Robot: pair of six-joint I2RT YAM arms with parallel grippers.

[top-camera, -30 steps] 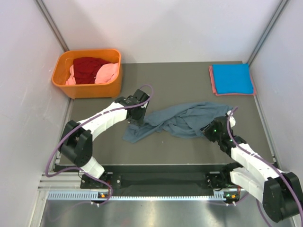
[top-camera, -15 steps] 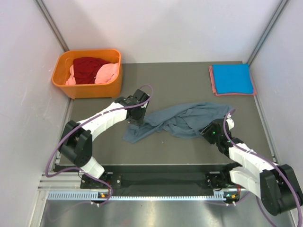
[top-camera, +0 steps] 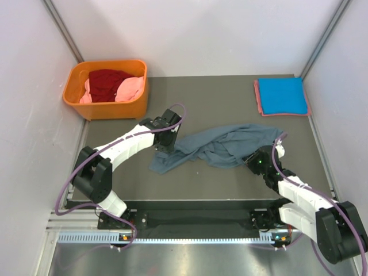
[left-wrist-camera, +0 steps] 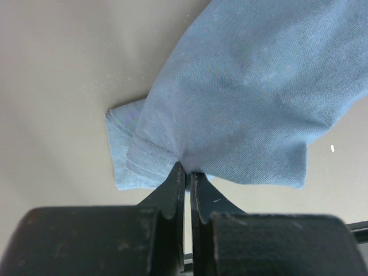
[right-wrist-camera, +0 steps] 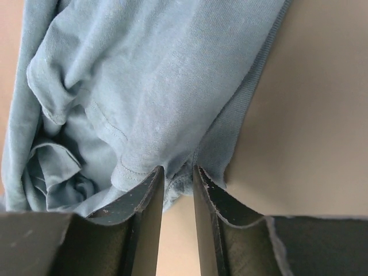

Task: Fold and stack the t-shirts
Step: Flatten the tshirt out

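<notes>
The slate grey-blue t-shirt (top-camera: 221, 146) lies crumpled on the middle of the table. My left gripper (top-camera: 163, 144) is at its left end, shut on a hemmed edge of the shirt (left-wrist-camera: 253, 86), with the jaws (left-wrist-camera: 185, 169) pressed together on the cloth. My right gripper (top-camera: 254, 160) is at the shirt's right side. Its jaws (right-wrist-camera: 178, 172) stand narrowly apart with a bunched, ribbed edge of the shirt (right-wrist-camera: 161, 75) lying between the tips. A folded bright blue tee (top-camera: 280, 95) lies on a folded salmon-red one (top-camera: 258, 99) at the back right.
An orange plastic basket (top-camera: 103, 109) stands at the back left and holds a dark red tee (top-camera: 106, 81) and a pink one (top-camera: 131, 89). White walls close in both sides. The table's near edge runs just behind my arm bases.
My right gripper has moved a little down onto the shirt's right edge. The left arm and the shirt have stayed put.
</notes>
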